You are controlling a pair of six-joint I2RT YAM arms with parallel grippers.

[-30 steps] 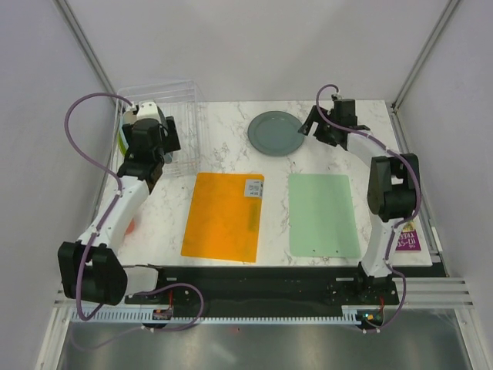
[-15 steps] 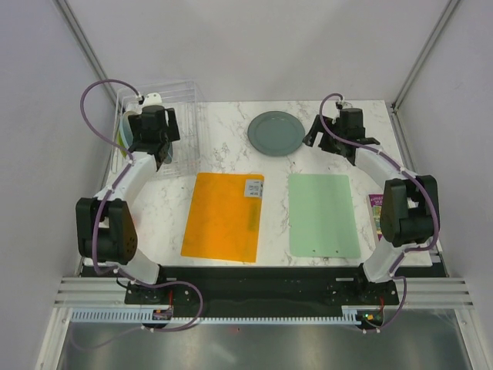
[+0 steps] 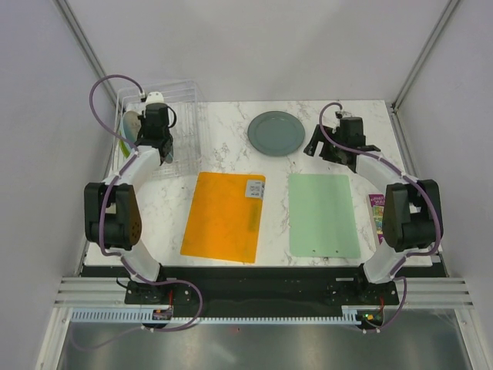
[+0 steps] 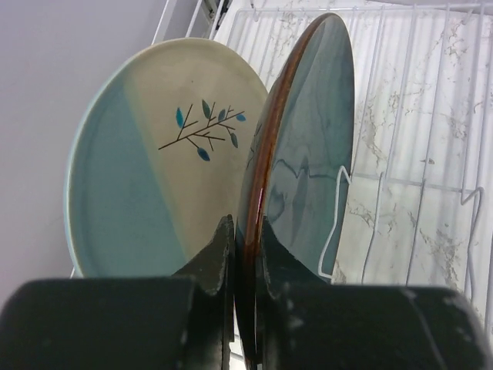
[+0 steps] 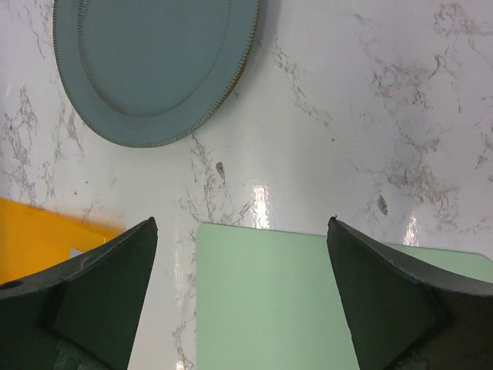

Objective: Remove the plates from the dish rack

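Note:
The dish rack (image 3: 183,99) of white wire stands at the table's back left. Three plates stand on edge in it: a dark blue-grey plate (image 4: 308,146) with a brown rim, beside it a cream and pale blue plate (image 4: 146,162) with a leaf sprig, and a green plate. My left gripper (image 4: 248,235) is shut on the dark plate's rim, one finger on each face. From above, my left gripper (image 3: 151,132) sits inside the rack. A grey-green plate (image 3: 276,132) lies flat at the back centre. Just right of it my right gripper (image 3: 317,143) hovers open and empty.
An orange mat (image 3: 223,216) and a pale green mat (image 3: 323,214) lie flat in the middle of the table. The right wrist view looks down on the green mat's far edge (image 5: 308,308). A purple booklet (image 3: 379,216) lies at the right edge. Rack wires (image 4: 416,116) rise beside the held plate.
My left arm has reached deeper into the rack and its jaws have closed on the dark plate's rim. My right gripper has drawn back from the grey-green plate, still open.

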